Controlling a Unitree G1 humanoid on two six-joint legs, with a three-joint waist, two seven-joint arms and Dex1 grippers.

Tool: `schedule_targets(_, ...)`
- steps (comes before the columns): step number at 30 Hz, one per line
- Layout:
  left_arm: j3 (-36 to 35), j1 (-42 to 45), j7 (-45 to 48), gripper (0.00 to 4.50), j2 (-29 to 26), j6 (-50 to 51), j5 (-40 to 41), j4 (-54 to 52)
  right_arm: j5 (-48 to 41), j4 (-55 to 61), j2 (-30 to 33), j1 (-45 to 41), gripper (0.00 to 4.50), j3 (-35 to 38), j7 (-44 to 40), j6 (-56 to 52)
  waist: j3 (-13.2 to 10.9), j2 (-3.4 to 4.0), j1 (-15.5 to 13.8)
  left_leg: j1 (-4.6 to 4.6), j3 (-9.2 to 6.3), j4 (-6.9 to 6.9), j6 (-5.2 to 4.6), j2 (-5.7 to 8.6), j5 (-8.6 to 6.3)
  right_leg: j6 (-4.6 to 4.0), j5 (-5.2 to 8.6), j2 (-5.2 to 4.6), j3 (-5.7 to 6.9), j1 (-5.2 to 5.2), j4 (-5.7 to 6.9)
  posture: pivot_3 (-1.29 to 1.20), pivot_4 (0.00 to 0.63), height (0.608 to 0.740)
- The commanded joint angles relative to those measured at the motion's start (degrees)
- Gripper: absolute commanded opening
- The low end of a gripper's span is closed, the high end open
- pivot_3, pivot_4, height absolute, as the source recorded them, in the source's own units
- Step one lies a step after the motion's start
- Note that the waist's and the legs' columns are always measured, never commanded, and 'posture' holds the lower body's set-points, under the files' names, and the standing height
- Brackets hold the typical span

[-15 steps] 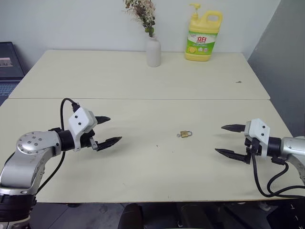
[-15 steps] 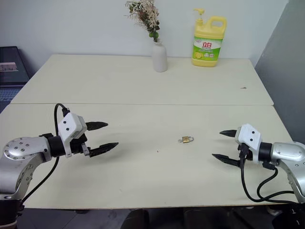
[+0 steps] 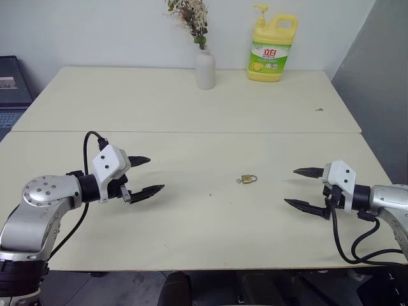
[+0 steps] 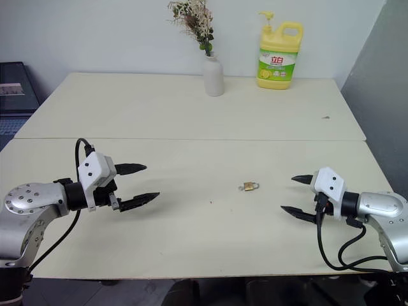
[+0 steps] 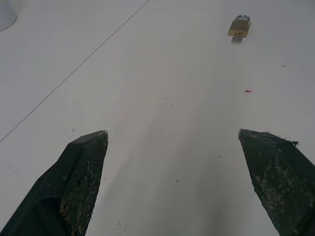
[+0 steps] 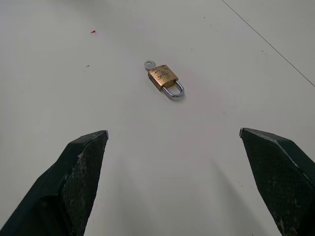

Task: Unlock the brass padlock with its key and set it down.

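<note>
The brass padlock (image 6: 164,77) lies flat on the cream table (image 3: 191,115), between my two grippers and well apart from both, nearer my right one. The key (image 6: 149,64) looks already seated in the body's bottom end, with only its small silvery head poking out opposite the arched shackle (image 6: 175,91), which looks closed. I judge the lock light, hard and smooth, so it could skid on the bare tabletop or twist out of a loose pinch; the flat brass sides of the body seem the best place to hold it, leaving the key head free for the other gripper to turn. The key head is thin and small, so it will want a careful, squared pinch. There is some stamped marking on the brass face, too small for me to read. My left gripper (image 3: 144,174) hangs over the table well to the left of the padlock, its fingers spread wide and empty; my right gripper (image 3: 304,187) hangs to the padlock's right, spread just as wide, holding nothing. Far behind the padlock, by the wall, stands a white vase (image 3: 204,69) of dried flowers, and beside it a yellow soap bottle (image 3: 272,48) whose green label carries red Chinese characters reading 立白.
</note>
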State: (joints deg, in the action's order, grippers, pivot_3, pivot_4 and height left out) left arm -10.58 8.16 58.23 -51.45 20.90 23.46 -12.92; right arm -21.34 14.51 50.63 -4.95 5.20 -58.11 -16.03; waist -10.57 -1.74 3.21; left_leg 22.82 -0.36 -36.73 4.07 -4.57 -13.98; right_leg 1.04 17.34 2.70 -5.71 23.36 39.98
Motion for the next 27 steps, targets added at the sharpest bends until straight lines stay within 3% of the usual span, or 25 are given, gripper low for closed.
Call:
schedule_targets(1, -1.7, 2.3, -0.3, 4.45, 0.6, -0.8, 1.6, -0.7, 0.4, 1.3, -0.2, -1.2, 4.50, -0.4, 0.0, 0.0, 0.0, 0.00, 0.0, 0.00, 0.00, -0.01, 0.00, 0.00, 0.00, 0.00, 0.00, 0.00, 0.00, 0.00, 0.00, 0.00, 0.150, 0.740)
schedule_targets(9, 0.2, 0.5, 5.8, 4.45, -1.7, 1.6, 4.7, -5.1, 1.4, -0.4, -0.7, -5.1, 4.50, -3.2, -1.1, -0.5, 0.0, 0.01, 0.2, 0.01, 0.01, -0.07, 0.00, 0.00, 0.00, 0.01, -0.02, 0.01, -0.02, -0.01, 0.01, 0.00, 0.150, 0.740)
schedule_targets(17, 2.9, 1.5, 13.5, 4.45, -6.5, 3.3, 7.5, -11.2, 1.8, -1.5, -0.9, -15.6, 4.50, -11.1, -6.4, -6.7, 0.0, 0.03, 0.0, 0.01, -0.01, -0.11, 0.00, 0.00, 0.00, 0.02, -0.02, 0.01, 0.01, -0.01, 0.04, 0.00, 0.150, 0.740)
schedule_targets(21, 5.3, 4.2, 12.2, 4.45, -4.7, 2.0, 5.7, -10.2, 7.1, -8.0, -2.9, -24.6, 4.50, -19.6, -10.1, -8.5, 0.0, 0.04, 0.0, 0.01, 0.00, -0.16, -0.01, 0.00, 0.00, 0.06, -0.05, 0.01, 0.00, -0.01, 0.04, 0.00, 0.150, 0.740)
schedule_targets(27, 6.9, 3.1, 12.2, 4.45, -3.7, 0.0, 4.2, -10.7, 12.5, -21.2, -9.9, -34.6, 4.50, -25.3, -11.2, -5.3, 0.0, 0.06, 0.1, 0.05, 0.00, -0.16, -0.01, -0.02, 0.00, -0.24, -0.19, 0.04, 0.00, 0.06, 0.05, 0.00, 0.150, 0.740)
